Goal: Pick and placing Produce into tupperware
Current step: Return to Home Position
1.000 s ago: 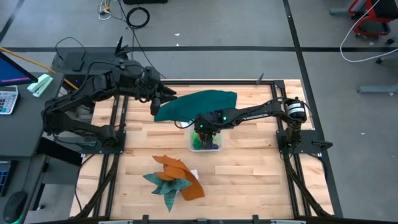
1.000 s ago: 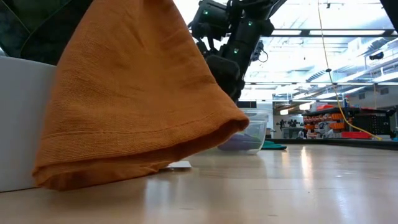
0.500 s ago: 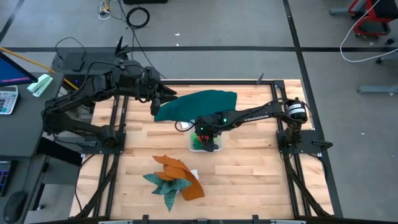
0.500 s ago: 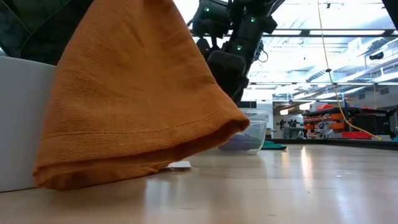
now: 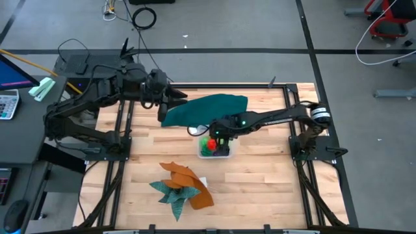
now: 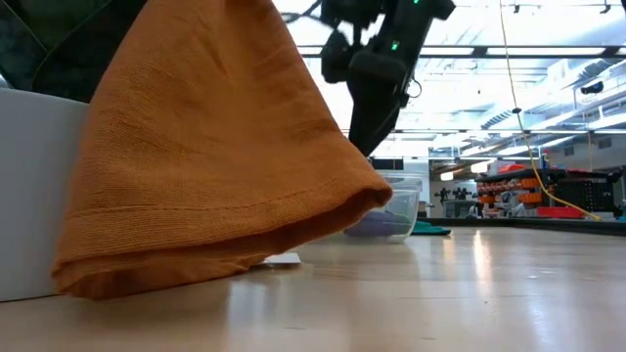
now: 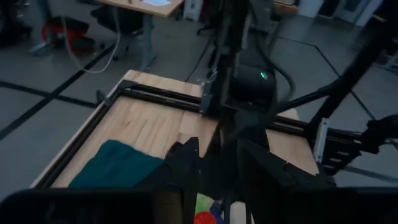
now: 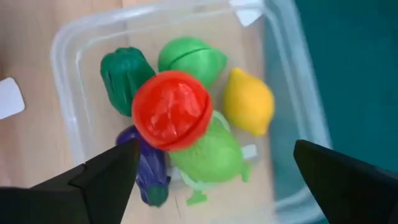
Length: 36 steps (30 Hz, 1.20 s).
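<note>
Right gripper (image 5: 220, 134) hangs over the tub (image 5: 215, 149), clear of the rim in the low view, with its wrist camera looking straight down into it. Its fingers (image 8: 102, 180) are spread wide, both over the tub, with nothing in them.

Tub sits mid-table (image 5: 260, 175), just beside the near edge of the green cloth (image 5: 205, 109); cannot tell if they touch. Six produce pieces are in the tub. The tomato (image 8: 171, 111) is on top of the pile, in the middle. The lemon (image 8: 249, 102) is beside it, toward the green cloth. One dark green piece (image 8: 124, 71) and one light green piece (image 8: 191, 59) lie next to each other along one wall. A second light green piece (image 8: 211, 155) lies under the tomato's edge. The eggplant (image 8: 146, 174) is partly under the tomato, against the wall. From above only the red, some green and a bit of purple show in the tub.

Left gripper (image 5: 174, 99) is back-left, over the far left end of the green cloth, well apart from the tub. Its fingers (image 7: 185, 167) look parted and hold nothing.

Orange cloth (image 5: 188, 179) and a green-leaved plant in a white pot are together at the front of the table, well apart from the tub. In the low view the orange cloth fills the foreground and hides the tub's left part; the purple shows through the tub's wall.
</note>
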Motion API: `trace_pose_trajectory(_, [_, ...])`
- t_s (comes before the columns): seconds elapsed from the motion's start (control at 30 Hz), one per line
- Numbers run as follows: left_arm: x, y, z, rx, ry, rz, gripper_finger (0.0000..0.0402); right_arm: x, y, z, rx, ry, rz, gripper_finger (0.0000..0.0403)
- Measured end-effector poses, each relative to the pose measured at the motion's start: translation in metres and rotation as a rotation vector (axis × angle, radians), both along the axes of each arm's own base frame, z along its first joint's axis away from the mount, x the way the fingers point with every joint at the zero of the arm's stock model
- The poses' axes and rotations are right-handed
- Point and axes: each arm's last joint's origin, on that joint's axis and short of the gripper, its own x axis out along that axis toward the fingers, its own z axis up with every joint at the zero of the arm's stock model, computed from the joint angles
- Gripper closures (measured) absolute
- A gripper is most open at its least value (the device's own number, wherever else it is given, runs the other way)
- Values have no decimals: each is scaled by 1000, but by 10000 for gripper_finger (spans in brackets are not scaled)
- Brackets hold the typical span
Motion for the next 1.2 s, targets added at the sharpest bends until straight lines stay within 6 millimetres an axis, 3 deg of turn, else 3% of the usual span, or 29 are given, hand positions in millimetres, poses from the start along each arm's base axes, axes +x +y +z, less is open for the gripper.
trace_pose_trajectory(0.17, [4,-7,-4,13,-14,-36,300,-15,0,26,-25,-48,-50,17])
trace_pose_trajectory(0.3, [6,-22,-26,31,-152,-80,322,-27,-4,41,-45,-64,-99,20])
trace_pose_trajectory(0.4, [-4,-29,-53,0,-245,-78,344,-36,-4,50,-61,-66,-130,20])
trace_pose_trajectory(0.5, [-19,-31,-81,-52,-271,-58,364,-42,-5,56,-64,-74,-154,20])
trace_pose_trajectory(0.6, [-40,-34,-95,-69,-306,-18,381,-45,-5,61,-58,-92,-172,21])
trace_pose_trajectory(0.9, [-107,-49,-115,-18,-557,76,393,-46,-5,61,-47,-96,-227,21])
trace_pose_trajectory(1.2, [-144,-51,-135,5,-630,89,385,-44,-5,58,-14,-99,-284,23])
